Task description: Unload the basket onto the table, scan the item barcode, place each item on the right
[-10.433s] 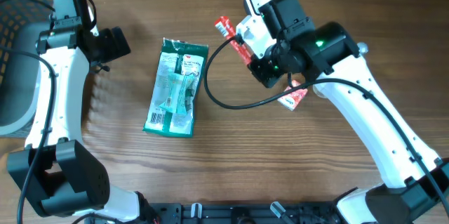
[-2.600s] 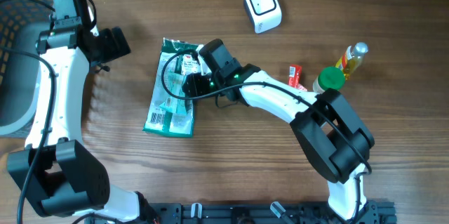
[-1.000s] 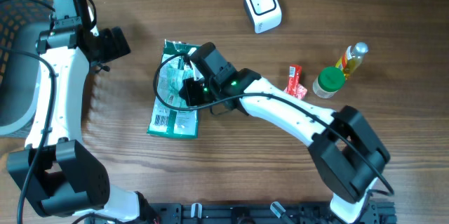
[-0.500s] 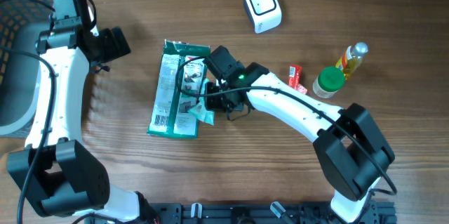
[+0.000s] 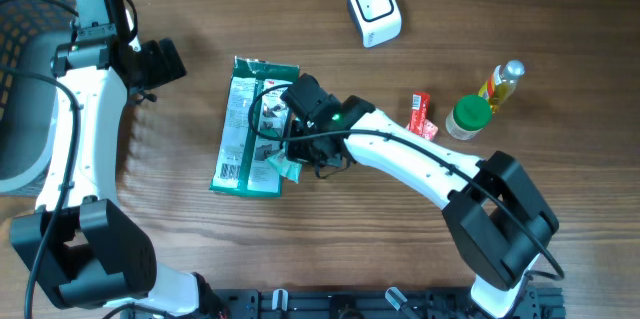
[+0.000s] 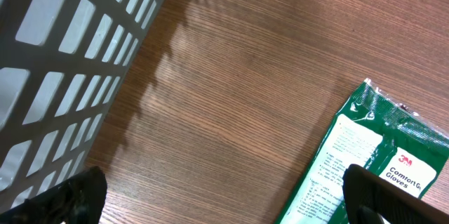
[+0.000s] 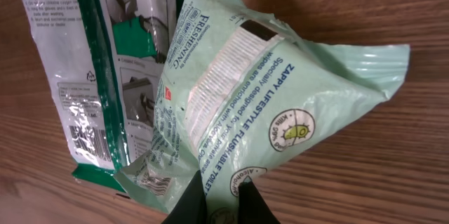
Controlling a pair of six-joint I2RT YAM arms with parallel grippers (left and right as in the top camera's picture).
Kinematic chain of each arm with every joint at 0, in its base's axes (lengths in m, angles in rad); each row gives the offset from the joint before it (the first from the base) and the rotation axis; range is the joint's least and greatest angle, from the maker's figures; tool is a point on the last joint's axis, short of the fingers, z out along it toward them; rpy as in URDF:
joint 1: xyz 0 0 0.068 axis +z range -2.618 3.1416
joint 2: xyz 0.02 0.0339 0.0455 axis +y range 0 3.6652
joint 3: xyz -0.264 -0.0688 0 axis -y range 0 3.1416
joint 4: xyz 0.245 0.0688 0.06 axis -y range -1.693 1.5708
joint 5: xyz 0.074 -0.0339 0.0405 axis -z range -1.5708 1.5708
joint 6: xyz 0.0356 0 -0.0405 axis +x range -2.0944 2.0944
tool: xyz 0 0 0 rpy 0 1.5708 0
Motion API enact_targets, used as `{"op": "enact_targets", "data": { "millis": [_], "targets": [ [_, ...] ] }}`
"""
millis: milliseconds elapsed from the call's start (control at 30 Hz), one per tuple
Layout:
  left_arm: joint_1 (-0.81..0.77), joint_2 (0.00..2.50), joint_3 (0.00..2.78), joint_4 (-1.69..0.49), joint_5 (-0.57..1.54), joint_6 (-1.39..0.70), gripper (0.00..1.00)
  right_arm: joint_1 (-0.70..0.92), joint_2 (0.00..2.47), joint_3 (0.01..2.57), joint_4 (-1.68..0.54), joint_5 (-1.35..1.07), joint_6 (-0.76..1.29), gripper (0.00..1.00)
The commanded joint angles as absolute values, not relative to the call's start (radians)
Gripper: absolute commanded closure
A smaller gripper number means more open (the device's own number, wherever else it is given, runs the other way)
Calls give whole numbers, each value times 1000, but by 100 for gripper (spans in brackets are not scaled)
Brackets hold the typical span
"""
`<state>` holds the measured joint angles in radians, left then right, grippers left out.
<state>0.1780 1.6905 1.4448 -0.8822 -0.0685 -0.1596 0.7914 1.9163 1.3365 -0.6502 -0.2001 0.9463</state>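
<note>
One corner pinched in the right fingers (image 7: 189,208), the wipes packet (image 7: 280,104) still lay over the edge of the gloves pack (image 7: 91,76), barcode seemingly near the grip, yet to go to the scanner (image 5: 374,9) well beyond; left fingers (image 6: 74,197) stood wide

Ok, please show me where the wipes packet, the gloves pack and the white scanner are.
wipes packet (image 7: 280,90): right wrist view, on the printed middle of its pale green face.
gloves pack (image 5: 240,119): overhead view, on its uncovered left half.
white scanner (image 5: 374,9): overhead view, on the middle of its top.
</note>
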Motion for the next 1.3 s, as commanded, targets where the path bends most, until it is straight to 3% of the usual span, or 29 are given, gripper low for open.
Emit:
{"op": "enact_targets", "data": {
  "millis": [0,433,933,967,1000,1067,1133,1167,1267],
  "targets": [
    [181,1689,1452,-879,-60,-162,0,799,1908,1346,-648,-179,970,96],
    [181,1689,1452,-879,-60,-162,0,799,1908,1346,-664,-242,972,96],
    [181,1689,1452,-879,-60,-162,0,799,1908,1345,-640,-77,1051,94],
    [181,1689,1452,-879,-60,-162,0,799,1908,1336,-624,-77,1050,81],
    [181,1689,1452,-879,-60,-162,0,799,1908,1331,-621,-74,1049,53],
    [181,1689,1452,-879,-60,-162,0,799,1909,1327,-640,-36,1036,27],
    [181,1689,1452,-879,-60,-162,0,796,1909,1327,-649,-18,950,23],
    [181,1689,1452,-879,-60,-162,0,791,1904,1329,-648,-19,896,30],
    [181,1689,1452,-879,-60,-162,0,750,1852,1358,-666,-35,777,41]
  ]
}}
